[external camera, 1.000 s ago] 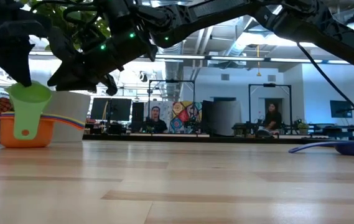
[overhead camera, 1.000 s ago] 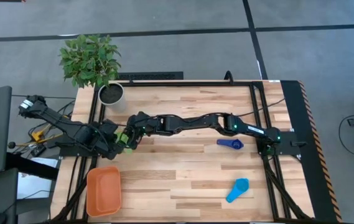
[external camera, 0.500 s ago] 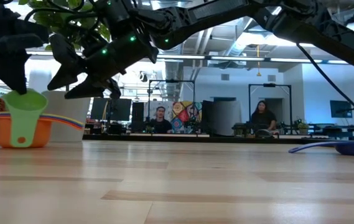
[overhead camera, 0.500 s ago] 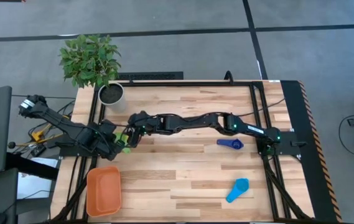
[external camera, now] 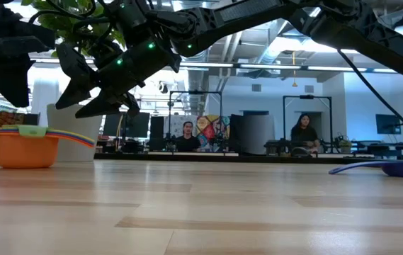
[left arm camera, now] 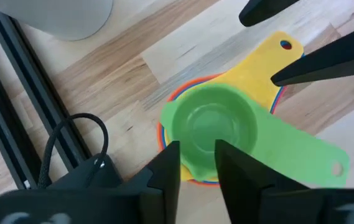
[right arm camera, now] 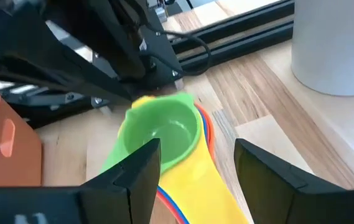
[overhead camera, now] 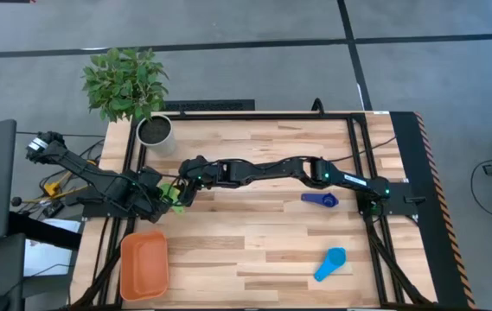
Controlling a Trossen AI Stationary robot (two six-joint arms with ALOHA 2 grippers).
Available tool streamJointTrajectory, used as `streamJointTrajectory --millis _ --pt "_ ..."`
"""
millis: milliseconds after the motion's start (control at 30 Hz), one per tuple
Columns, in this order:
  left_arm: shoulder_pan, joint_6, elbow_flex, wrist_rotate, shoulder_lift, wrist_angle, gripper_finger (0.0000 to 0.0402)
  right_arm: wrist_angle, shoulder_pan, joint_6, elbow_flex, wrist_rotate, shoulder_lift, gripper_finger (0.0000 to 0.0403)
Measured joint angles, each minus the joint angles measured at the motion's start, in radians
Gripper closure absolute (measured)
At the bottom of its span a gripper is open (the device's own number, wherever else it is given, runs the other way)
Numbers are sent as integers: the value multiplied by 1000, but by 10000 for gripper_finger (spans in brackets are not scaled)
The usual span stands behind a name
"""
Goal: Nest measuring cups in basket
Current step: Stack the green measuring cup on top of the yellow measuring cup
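Observation:
A green measuring cup [left arm camera: 214, 127] sits nested on top of a stack of measuring cups [overhead camera: 173, 192] on the table's left part. Below it lie a yellow cup with its handle [left arm camera: 270, 62] and orange and blue rims. My left gripper [left arm camera: 196, 168] hangs open just above the green cup's rim and is clear of it in the low view. My right gripper [right arm camera: 196, 149] reaches across from the right and is open. Its fingers [left arm camera: 316, 65] stand on either side of the yellow handle. The orange basket [overhead camera: 144, 263] lies near the front left corner.
A white plant pot [overhead camera: 154, 130] stands at the far left, close behind the stack. A dark blue cup [overhead camera: 319, 199] and a light blue cup [overhead camera: 330, 263] lie on the table's right half. Black frame rails [left arm camera: 15, 124] run beside the stack.
My left gripper has sunk a little toward the stack, opened and let go of the green cup. The cup hung by its rim with the handle down and now sits nested in the stack. My right gripper has opened beside the stack.

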Motion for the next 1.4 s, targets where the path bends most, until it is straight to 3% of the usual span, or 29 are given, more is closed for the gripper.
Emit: streamJointTrajectory --millis 167,300,467,600,767,933,1133,1233,1400 --pt "0 45 13 39 0 -6 276 -58 11 -36 -2 3 -11 181" --pt "-5 92 59 25 0 -15 274 -115 32 -79 -2 29 -45 189" --pt "-44 227 102 -50 0 -23 295 -194 98 -156 1 25 -71 205" --pt "-105 434 102 -36 13 92 317 -260 163 -159 -17 35 -60 226" --pt "-195 635 102 43 79 216 350 -346 221 -156 -68 195 -54 257" --pt "-233 709 102 107 189 245 393 -463 241 -156 -64 327 -101 286" --pt "-235 729 103 121 298 268 399 -673 243 -163 -110 348 -181 326" --pt "-235 743 103 118 319 285 401 -678 255 -248 -241 271 -253 352" --pt "-241 743 103 122 310 278 401 -552 288 -366 -565 -55 -365 392"
